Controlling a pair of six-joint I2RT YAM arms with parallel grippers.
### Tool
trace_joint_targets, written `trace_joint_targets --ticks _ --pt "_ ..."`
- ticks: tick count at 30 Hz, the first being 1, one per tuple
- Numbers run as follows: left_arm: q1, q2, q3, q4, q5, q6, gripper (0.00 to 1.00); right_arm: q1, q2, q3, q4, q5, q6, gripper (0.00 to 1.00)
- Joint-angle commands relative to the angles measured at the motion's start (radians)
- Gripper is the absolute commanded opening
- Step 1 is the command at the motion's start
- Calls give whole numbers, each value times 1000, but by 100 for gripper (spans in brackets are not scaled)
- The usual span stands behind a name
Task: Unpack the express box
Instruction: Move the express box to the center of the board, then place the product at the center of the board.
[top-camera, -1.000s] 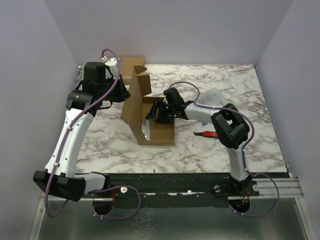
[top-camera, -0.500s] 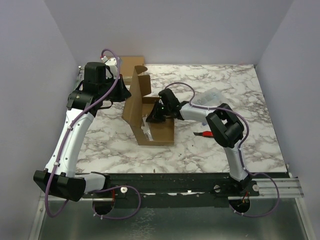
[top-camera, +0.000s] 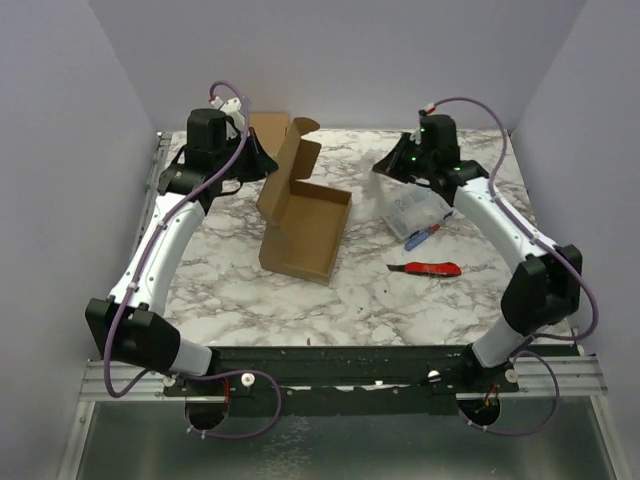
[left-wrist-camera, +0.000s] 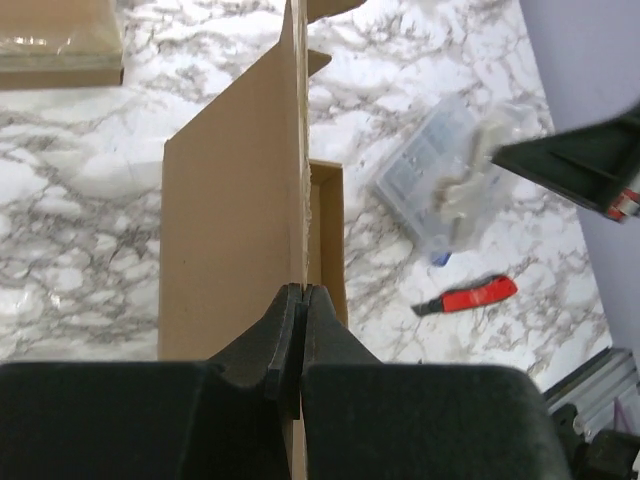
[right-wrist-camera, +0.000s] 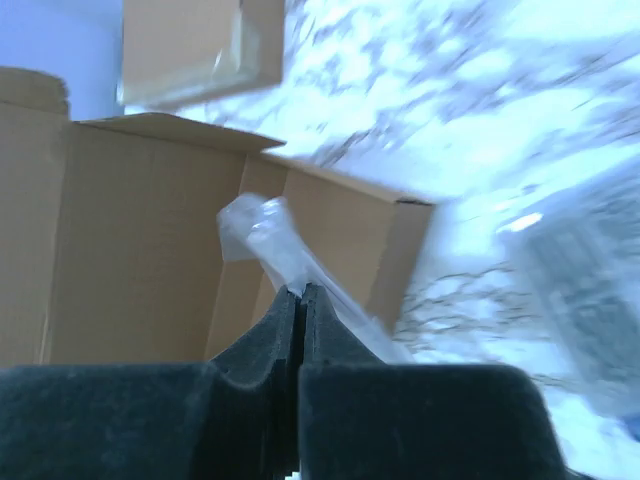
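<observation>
Right gripper (right-wrist-camera: 300, 292) lifted out of the express box (top-camera: 305, 235) to the table's (top-camera: 380, 290) far right, clenched on a clear bag (right-wrist-camera: 262, 238); left gripper (left-wrist-camera: 301, 290) still clamped on the lid (left-wrist-camera: 235, 220), box swung round

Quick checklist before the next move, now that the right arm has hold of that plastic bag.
1. Left gripper shut on the box lid: ok.
2. Right gripper shut on the plastic bag: ok.
3. Bag outside the box: ok.
4. Bag hanging free of the table: cannot tell.
5. Red knife lying apart from the bag: ok.
</observation>
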Motion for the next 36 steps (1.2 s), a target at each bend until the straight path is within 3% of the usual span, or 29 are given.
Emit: trace_joint_targets --ticks 1,7,16,22,29,31,34,36 --pt "-24 84 83 193 7 -87 0 -60 -137 10 -148 203 -155 0" --pt "-90 273 253 290 -15 -122 0 -97 -255 -24 -171 330 -203 0" --pt "-207 649 743 290 11 -141 0 -100 -336 -135 -185 361 -207 0" --pt "-212 925 1104 298 83 -191 0 -104 -390 -166 -220 444 -226 0" --pt "-211 994 1102 458 42 -152 0 -103 -445 -202 -258 495 -242 0" --pt "-210 998 1109 468 6 -143 12 -103 -453 -207 -275 486 -243 0" --pt "-204 974 1090 466 -43 -133 44 -103 -470 -225 -284 433 -248 0" --pt "-189 943 1072 446 -64 -129 55 -104 -478 -245 -284 375 -268 0"
